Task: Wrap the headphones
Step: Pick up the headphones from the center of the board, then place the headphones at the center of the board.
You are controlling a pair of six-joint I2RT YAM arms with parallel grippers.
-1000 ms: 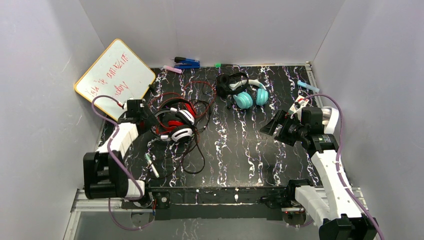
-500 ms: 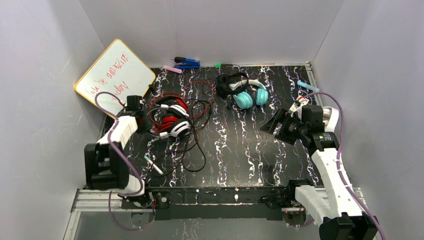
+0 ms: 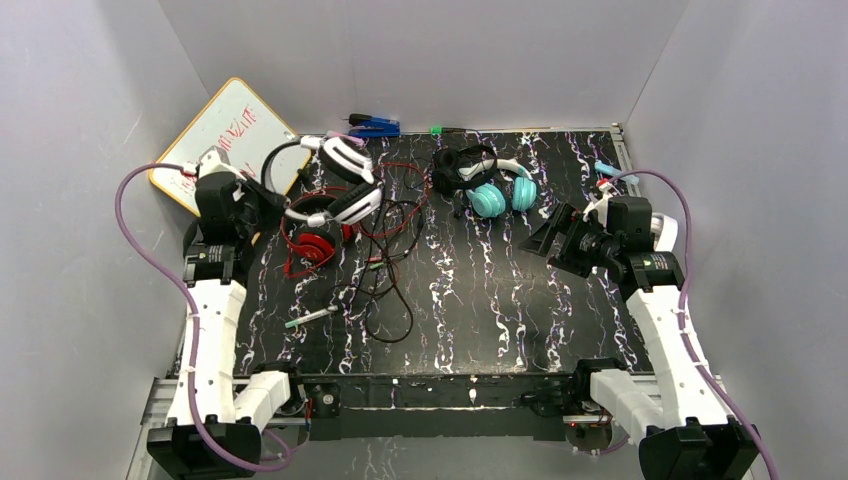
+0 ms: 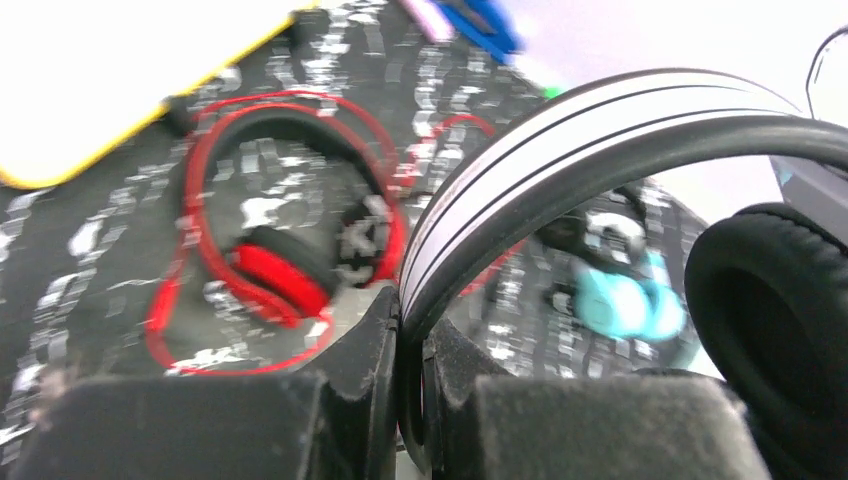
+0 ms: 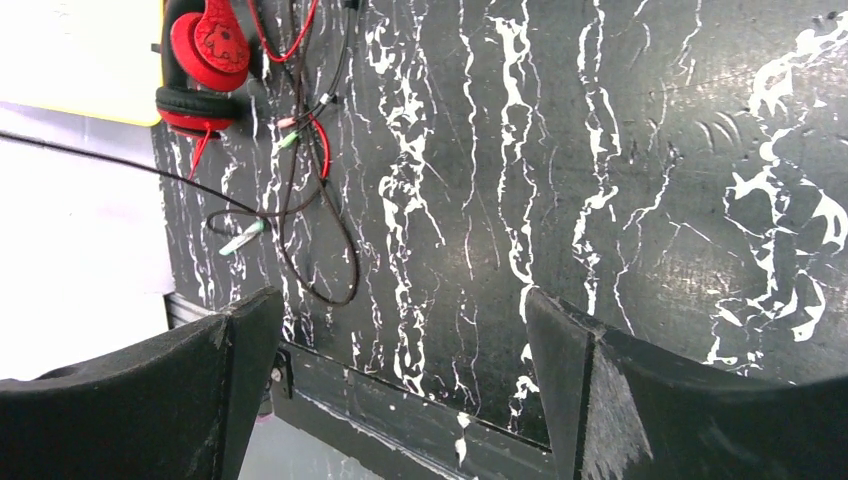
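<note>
Gripping: left tool (image 4: 410,345) is clamping the white-and-black headphones (image 4: 600,120) aloft.
Right tool (image 5: 400,315): is hanging open, carrying nothing.
Cords (image 3: 385,290): are lying loose and tangled; wrapping is barely starting, I'd say.

The broadest bare stretch of the table (image 3: 500,300) runs through the center and near right, between the tangled cords (image 3: 378,265) and the right gripper (image 3: 556,245). On the left, red headphones (image 3: 310,245) and 1 pen (image 3: 310,318) clutter the surface, with white-and-black headphones (image 3: 356,203) held above them. Teal headphones (image 3: 500,195) and black headphones (image 3: 458,168) block the rear center; a whiteboard (image 3: 240,130) leans across the left rear corner.
</note>
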